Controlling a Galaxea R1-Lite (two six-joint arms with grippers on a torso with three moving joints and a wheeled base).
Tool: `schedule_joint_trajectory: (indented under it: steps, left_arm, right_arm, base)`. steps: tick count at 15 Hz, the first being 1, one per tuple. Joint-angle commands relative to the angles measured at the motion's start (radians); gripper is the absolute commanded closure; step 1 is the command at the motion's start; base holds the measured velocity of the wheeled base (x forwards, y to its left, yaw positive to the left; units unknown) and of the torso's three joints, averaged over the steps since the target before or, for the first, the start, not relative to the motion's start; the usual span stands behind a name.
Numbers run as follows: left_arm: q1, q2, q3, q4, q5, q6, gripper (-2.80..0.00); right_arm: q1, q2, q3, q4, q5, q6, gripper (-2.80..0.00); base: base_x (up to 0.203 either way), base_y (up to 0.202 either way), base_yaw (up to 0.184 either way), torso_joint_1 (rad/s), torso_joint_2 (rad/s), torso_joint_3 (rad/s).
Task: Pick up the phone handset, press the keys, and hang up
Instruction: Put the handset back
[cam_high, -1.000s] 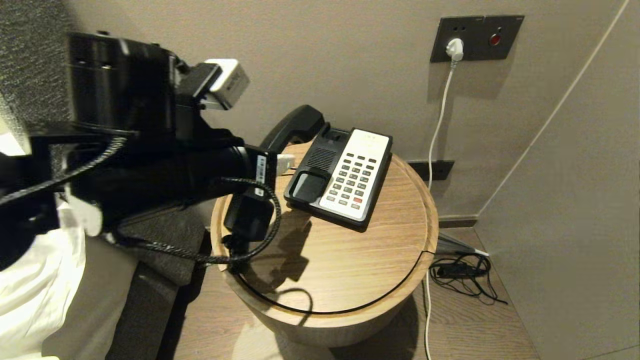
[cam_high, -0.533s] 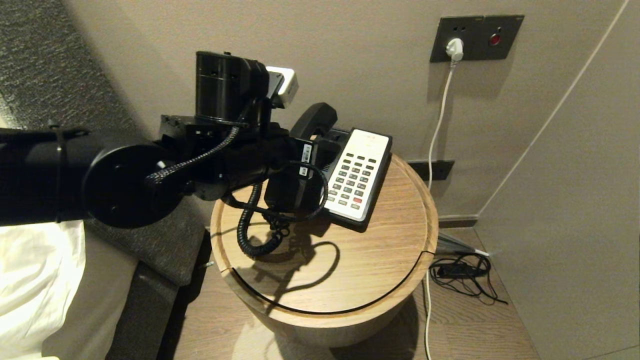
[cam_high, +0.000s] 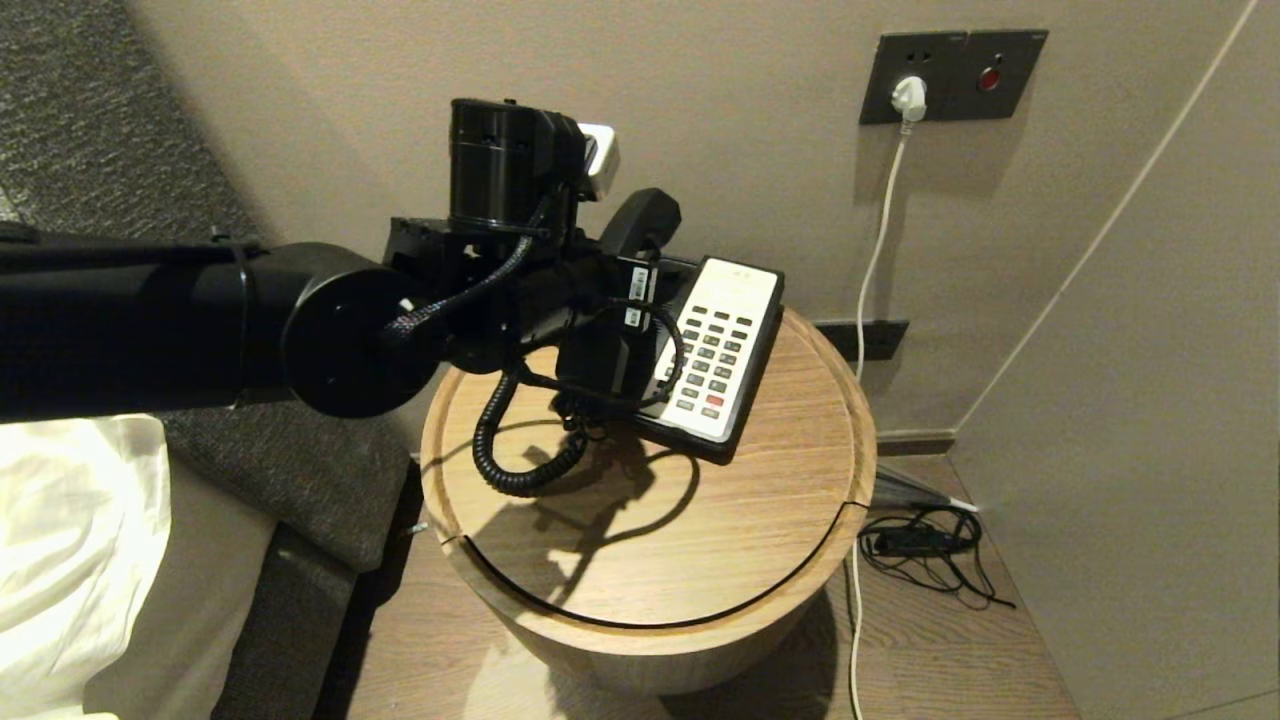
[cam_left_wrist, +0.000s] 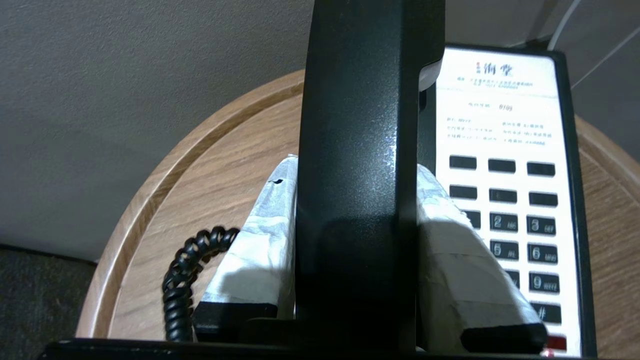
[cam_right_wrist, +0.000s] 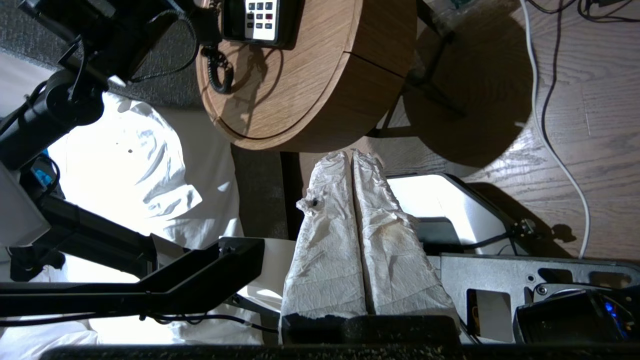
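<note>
Left gripper clamped on the handset, taped fingers on both sides — handset hangs over the cradle side of the phone on the round table, not seated. To hang up cleanly I'd line the handset up with the cradle, lower it straight, watch the coiled cord doesn't snag. Left arm reaches in level from the left, wrist over the phone. Right gripper parked beside the table, above its top — fingers pressed together, empty.
</note>
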Motion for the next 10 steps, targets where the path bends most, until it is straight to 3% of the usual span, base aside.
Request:
schedule_joint_trajectory:
  steps: [1,10]
  left_arm:
    - [0.001,0.024,-0.019,0.000,0.002,0.000,0.00]
    - [0.004,0.094,-0.076,0.003,0.002,0.005,0.00]
  right_arm:
    - [0.000,-0.004,0.005,0.006,0.003,0.004,0.00]
    - [0.000,-0.022,0.037,0.006,0.007,0.002,0.00]
  base:
    - [0.000,0.000,0.000,0.000,0.00,0.000]
    - [0.000,0.000,0.000,0.000,0.00,0.000]
